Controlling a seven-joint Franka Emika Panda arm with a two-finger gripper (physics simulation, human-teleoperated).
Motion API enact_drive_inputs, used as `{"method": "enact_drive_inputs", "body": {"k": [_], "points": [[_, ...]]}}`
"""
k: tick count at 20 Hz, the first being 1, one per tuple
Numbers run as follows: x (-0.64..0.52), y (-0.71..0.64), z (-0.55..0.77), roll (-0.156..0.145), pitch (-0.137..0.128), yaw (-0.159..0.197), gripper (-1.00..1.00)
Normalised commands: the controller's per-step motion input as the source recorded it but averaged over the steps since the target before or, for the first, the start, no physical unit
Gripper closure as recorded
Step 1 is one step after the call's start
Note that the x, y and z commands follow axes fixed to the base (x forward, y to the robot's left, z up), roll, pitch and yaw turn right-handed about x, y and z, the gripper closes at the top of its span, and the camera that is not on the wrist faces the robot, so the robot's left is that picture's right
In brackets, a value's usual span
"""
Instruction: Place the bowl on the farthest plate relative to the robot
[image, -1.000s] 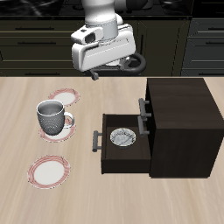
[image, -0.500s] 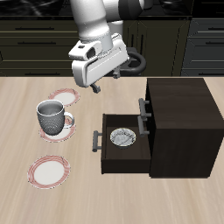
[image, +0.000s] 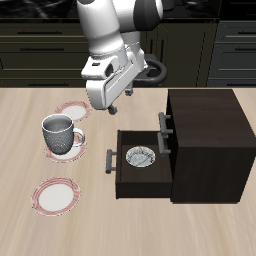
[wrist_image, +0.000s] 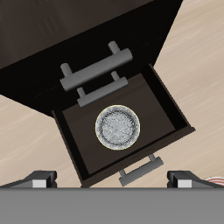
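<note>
Gripper (image: 114, 106) hangs in the air above the table (image: 200, 225), near the back of the open drawer (image: 140, 163), holding nothing; fingers (wrist_image: 40, 179) show well apart at the edge of the wrist view w/ clear gap between, so jaws are spread wide. Arm tilts down from the back, wrist body white. Directly under the wrist cam lies the bowl (wrist_image: 116, 125), sitting flat and upright in the middle of the pulled-out drawer, not touching the drawer walls; pale rim, grey patterned inside. Same bowl (image: 141, 156) in the exterior view, below and a bit fwd of the gripper, w/ open air between them. Drawer belongs to a dark cabinet (image: 208, 135); a second handle (wrist_image: 96, 70) sits on the closed front above the open one. Beside the drawer, away from the cabinet, a dark grey mug (image: 57, 131) stands upright on a pink-rimmed white plate (image: 66, 148). Just behind the mug is another pink-rimmed plate (image: 74, 109), partly hidden by it. The third plate (image: 57, 196) lies nearer the table's front edge, bare, well apart from the bowl.
</note>
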Motion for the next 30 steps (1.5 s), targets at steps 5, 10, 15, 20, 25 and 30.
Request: {"method": "enact_drive_inputs", "body": {"k": [5,10,15,20,25,30], "points": [[0.03,-0.03,-0.02,-0.016,-0.04,0.129,-1.0],[0.05,-0.05,-0.07,-0.017,-0.024,0.058,-1.0],[0.05,0.03,-0.16,-0.001,-0.016,0.04,-1.0],[0.09,0.07,-0.23,0.03,0.053,0.099,-1.0],[0.03,0.13,-0.19,0.01,0.04,0.021,-1.0],[0.04,-0.01,-0.12,0.0,0.044,0.001,-1.0]]}}
